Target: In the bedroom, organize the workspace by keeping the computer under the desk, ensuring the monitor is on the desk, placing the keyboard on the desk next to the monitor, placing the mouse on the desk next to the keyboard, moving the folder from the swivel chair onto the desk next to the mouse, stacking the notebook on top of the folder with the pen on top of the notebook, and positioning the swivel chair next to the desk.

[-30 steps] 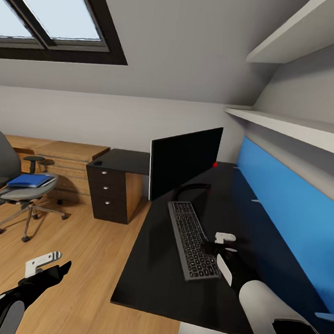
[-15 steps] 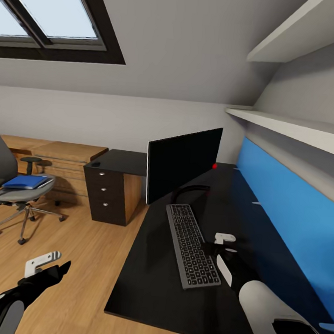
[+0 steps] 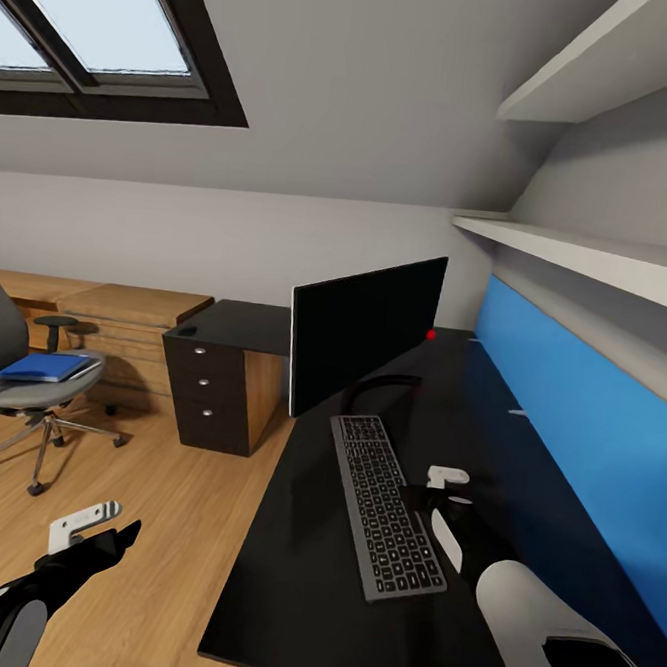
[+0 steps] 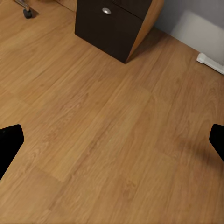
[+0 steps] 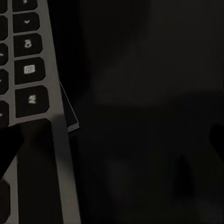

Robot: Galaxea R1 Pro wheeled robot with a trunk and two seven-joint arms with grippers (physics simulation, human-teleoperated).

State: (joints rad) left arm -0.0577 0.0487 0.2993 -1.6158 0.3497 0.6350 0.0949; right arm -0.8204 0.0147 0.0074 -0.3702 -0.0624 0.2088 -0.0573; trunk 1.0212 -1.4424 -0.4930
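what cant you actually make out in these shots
- Swivel chair, head view: its back is cut off by the picture's left edge.
- Small dark thing on the drawer unit, head view: too small to identify.
- Right gripper, head view: black against the black desk, so how its jaws stand is unclear.
- Keyboard, right wrist view: cut off by the edges; key legends blurred.

The keyboard [image 5: 32, 93] keys carry marks seemingly too blurred to read.

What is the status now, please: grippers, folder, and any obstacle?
Left gripper open over floor. Right gripper open beside keyboard on desk. Folder lies on swivel chair. No obstacle seen.
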